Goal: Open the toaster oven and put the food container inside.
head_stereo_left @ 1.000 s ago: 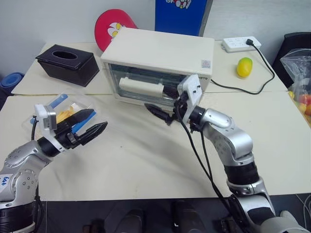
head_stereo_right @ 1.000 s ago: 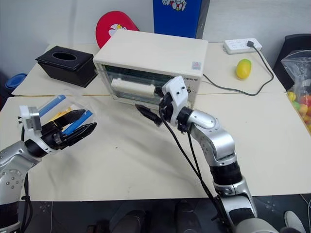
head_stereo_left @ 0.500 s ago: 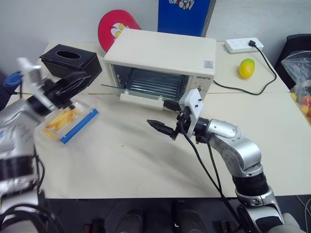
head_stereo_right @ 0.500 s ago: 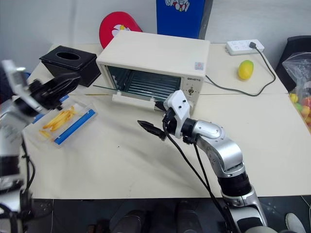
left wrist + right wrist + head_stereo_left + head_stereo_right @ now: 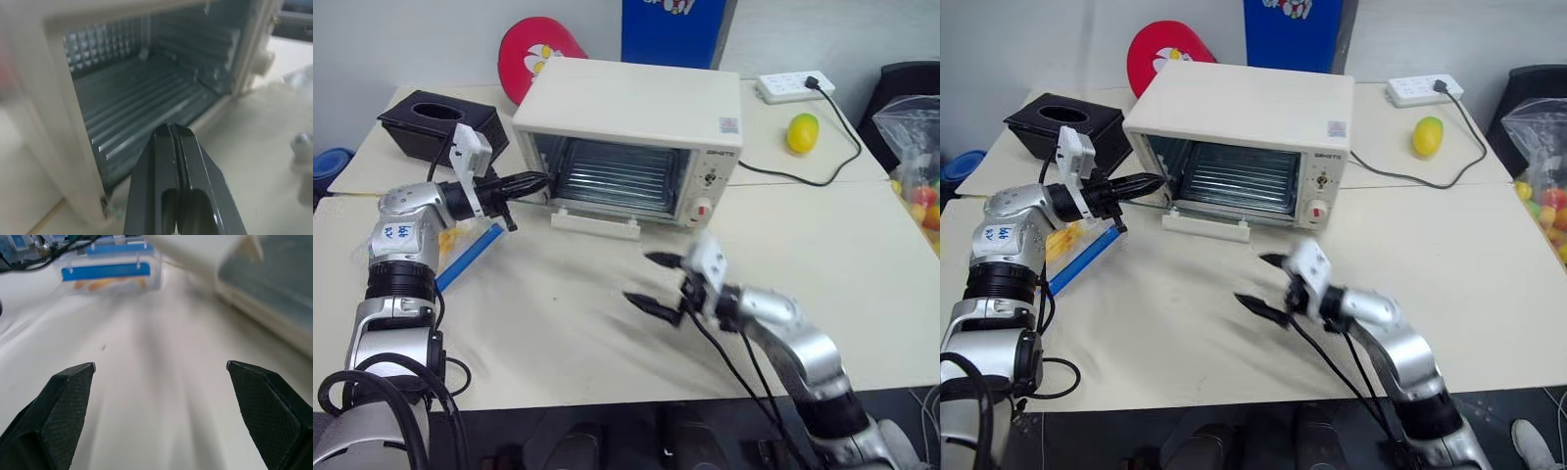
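Left eye view gave you the toaster oven [image 5: 636, 127] with its glass door dropped only partway and the white bar handle lying at the door's front edge; the cavity held only ribbed metal walls and a wire rack. Its shell was smooth cream-white, boxy, with knobs down the right panel and a small dark brand word there too small to read. The food container [image 5: 470, 250], a flat clear plastic box with a blue side clip, lay on the table [image 5: 578, 323] just left of the oven door, partly hidden behind your left arm; yellow-orange strips showed inside it in the right wrist view. Your left gripper [image 5: 530, 182] had its black fingers pressed together on nothing, tips at the left edge of the oven mouth. Your right gripper [image 5: 654, 283] stood spread wide and empty, above the bare table in front of the oven. A black tissue box [image 5: 431, 122] with an oval slot sat behind the left arm.
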Available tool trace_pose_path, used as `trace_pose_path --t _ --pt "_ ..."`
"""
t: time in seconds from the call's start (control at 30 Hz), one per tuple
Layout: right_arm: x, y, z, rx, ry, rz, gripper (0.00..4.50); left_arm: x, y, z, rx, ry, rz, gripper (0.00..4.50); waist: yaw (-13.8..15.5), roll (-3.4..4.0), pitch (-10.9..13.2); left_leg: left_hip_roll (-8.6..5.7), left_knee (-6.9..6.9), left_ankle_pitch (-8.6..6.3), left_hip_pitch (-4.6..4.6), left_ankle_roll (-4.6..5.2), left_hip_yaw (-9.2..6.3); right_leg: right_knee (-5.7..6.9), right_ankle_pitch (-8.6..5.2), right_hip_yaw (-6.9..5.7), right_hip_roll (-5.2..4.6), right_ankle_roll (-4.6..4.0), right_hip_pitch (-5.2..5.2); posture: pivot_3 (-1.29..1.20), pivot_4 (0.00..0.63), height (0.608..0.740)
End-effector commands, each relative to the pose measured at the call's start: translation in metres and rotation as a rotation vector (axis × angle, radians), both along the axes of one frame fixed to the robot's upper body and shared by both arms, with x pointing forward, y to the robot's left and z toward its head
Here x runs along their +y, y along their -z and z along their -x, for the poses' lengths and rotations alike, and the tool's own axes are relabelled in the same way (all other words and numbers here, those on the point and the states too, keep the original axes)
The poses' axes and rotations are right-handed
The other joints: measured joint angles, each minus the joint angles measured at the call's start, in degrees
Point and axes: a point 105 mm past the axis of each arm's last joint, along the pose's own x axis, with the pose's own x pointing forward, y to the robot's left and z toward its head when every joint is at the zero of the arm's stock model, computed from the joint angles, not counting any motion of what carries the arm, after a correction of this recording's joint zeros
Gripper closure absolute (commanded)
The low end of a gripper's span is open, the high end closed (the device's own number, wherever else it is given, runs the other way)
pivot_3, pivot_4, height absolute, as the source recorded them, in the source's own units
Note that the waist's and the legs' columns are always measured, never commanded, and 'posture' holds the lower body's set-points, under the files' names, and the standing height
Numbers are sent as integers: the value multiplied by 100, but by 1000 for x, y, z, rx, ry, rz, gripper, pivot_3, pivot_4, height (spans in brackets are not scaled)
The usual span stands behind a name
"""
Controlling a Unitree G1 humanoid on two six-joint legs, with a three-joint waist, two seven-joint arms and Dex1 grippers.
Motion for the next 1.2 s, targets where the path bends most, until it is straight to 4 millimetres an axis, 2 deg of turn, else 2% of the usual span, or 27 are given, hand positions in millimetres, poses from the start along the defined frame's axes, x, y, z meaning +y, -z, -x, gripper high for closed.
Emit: trace_pose_path --t 0.03,0.13,0.23,0.4,0.47,0.57,0.6,0.67,0.73,0.87,0.97,1.07,1.13,1.2 --pt "-26 -16 20 -101 35 -35 0 -1 12 11 7 37 -84 4479 17 0 0 -1 2 0 0 0 2 -2 1 3 0 1 1 0 150 740" --pt "-43 -19 27 -107 82 -47 0 -4 31 19 34 19 -112 4479 7 -2 1 1 16 0 3 0 6 -7 7 14 2 3 3 0 150 740" --pt "-53 -26 27 -129 104 -47 0 -11 50 27 45 -6 -117 4479 18 -2 1 12 20 1 12 -6 7 2 12 17 10 -5 5 0 150 740" --pt "-51 -47 15 -213 95 -95 0 -16 83 47 18 -98 -146 4479 22 -3 1 15 12 0 16 -7 12 -5 12 21 12 -5 6 0 150 740" --pt "-45 -54 13 -226 60 -133 0 -10 85 56 -6 -146 -99 4479 40 -2 0 18 11 0 21 -8 11 -7 13 19 13 -6 9 0 150 740" --pt "-34 -66 11 -232 -21 -217 0 5 73 72 -61 -227 71 4479 31 -1 0 18 6 0 28 -8 14 -9 13 21 13 -6 14 0 150 740" --pt "-30 -69 12 -250 -45 -225 0 13 66 81 -63 -261 162 4089 37 0 0 19 5 0 28 -8 14 -12 13 21 13 -6 15 0 150 740" --pt "-20 -72 16 -283 -119 -225 0 35 56 104 -55 -352 293 3599 35 -3 2 24 4 -1 25 -9 12 -16 13 19 15 -7 15 0 150 740" --pt "-12 -77 17 -338 -156 -232 0 63 56 131 -37 -499 358 3036 -9 -6 2 27 2 -2 25 -9 11 -19 13 19 16 -7 15 0 150 740" --pt "-1 -81 16 -443 -193 -218 0 107 62 179 -22 -766 414 1853 39 -3 4 25 -3 -5 30 -9 11 -26 13 23 18 -7 17 0 150 740" --pt "5 -88 13 -484 -209 -243 0 148 70 212 -9 -997 453 895 149 -2 5 26 -1 -5 45 -7 9 -41 16 19 19 -13 43 0 150 740" --pt "9 -89 15 -463 -251 -268 0 182 82 234 39 -1208 501 23 266 -2 5 27 0 -6 60 -6 -7 -65 23 7 20 -18 82 0 150 740" --pt "10 -88 17 -447 -272 -284 0 191 89 237 111 -1276 553 23 317 -2 5 25 -2 -11 82 0 -8 -74 23 7 20 -17 107 0 150 740" --pt "9 -90 16 -461 -266 -291 0 190 88 227 176 -1282 572 23 333 -5 4 23 -2 -13 88 4 -9 -78 24 9 18 -16 115 0 150 740"
